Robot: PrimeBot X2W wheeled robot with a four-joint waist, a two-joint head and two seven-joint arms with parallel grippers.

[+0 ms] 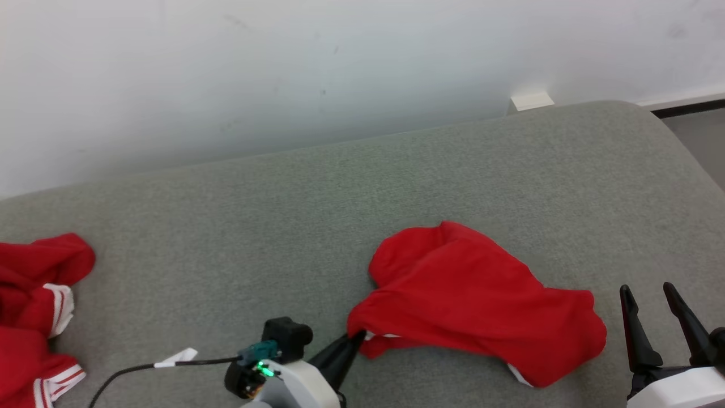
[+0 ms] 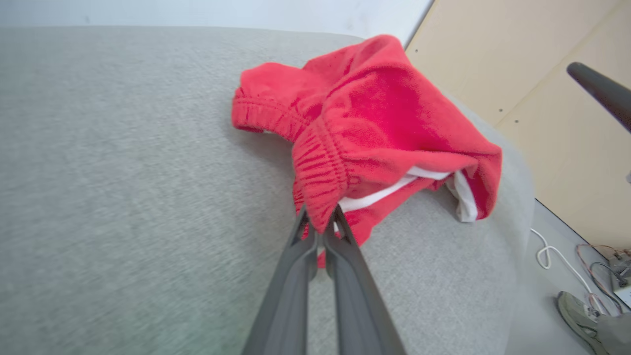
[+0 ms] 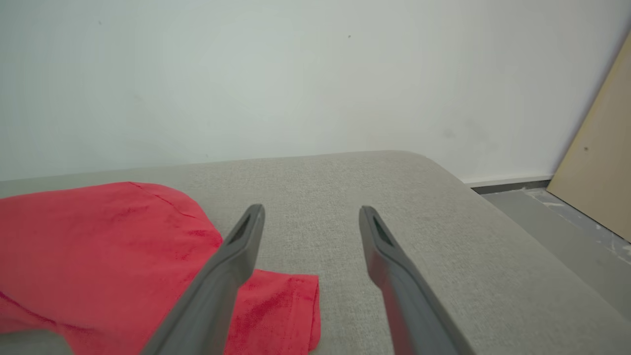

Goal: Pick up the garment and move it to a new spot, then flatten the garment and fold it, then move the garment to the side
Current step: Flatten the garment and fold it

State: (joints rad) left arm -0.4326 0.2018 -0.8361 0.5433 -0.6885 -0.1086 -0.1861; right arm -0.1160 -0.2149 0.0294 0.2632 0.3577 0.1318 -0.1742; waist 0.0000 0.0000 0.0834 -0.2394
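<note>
The left gripper (image 1: 357, 338) is pinching the near-left hem of the red garment (image 1: 470, 294) lying on the grey cushion (image 1: 283, 215). The right gripper (image 1: 647, 289) is standing spread-fingered near the cushion's right edge.

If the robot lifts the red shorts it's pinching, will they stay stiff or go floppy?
Probably floppy: the red shorts already lie crumpled in soft folds. Likely light, since the left gripper pinches just the waistband edge. They'd likely dangle and drag on the grey cushion, not roll.
</note>
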